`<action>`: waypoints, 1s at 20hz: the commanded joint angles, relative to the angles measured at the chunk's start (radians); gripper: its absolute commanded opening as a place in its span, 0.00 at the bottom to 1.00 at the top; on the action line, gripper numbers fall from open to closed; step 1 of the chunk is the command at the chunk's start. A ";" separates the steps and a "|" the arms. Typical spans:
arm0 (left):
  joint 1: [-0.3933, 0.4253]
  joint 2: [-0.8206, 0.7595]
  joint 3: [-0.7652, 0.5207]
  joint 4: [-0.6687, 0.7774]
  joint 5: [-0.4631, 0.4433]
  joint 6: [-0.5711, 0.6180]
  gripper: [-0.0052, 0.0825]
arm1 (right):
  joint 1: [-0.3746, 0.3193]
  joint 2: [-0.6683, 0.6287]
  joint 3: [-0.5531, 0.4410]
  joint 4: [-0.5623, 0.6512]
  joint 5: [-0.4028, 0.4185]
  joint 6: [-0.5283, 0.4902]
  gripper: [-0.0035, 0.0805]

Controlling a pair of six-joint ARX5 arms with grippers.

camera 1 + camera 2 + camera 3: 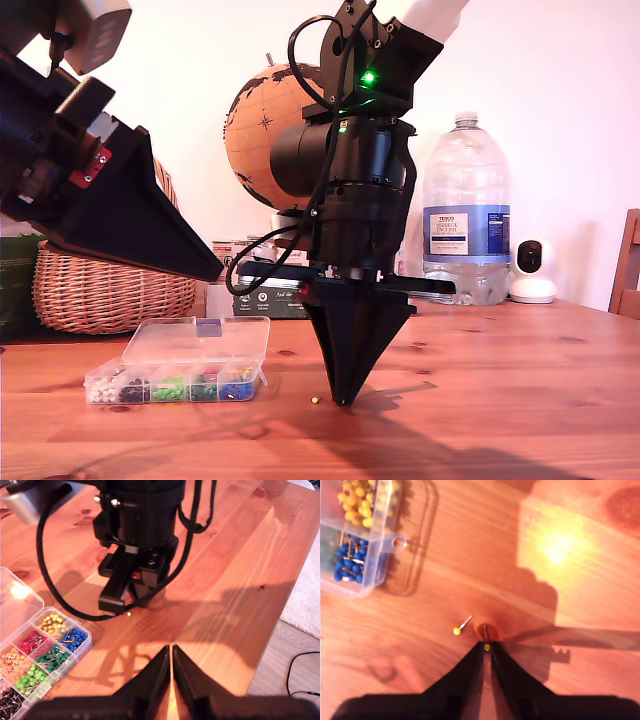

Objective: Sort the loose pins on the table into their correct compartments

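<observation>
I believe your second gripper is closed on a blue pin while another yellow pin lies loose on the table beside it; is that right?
Not quite: the pin pinched at the tips of my second gripper is yellow, not blue, as the second wrist view shows. The other yellow pin does lie loose on the table beside it.

Warm, strong light falls on the bench [500, 400], leaving its wood a saturated orange. In the exterior view the arms throw long soft shadows across the boards, and the wall behind is washed out pale. A green LED [368, 77] flares on one arm. The first wrist view shows a bright streak of glare along the planks. The second wrist view is soft and blurred, with a blown-out patch of sunlight and a hard-edged shadow beside it.
</observation>
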 commanded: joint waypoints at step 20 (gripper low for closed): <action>-0.001 0.011 -0.019 0.005 0.002 0.004 0.03 | 0.009 0.038 0.080 -0.103 -0.019 -0.135 0.03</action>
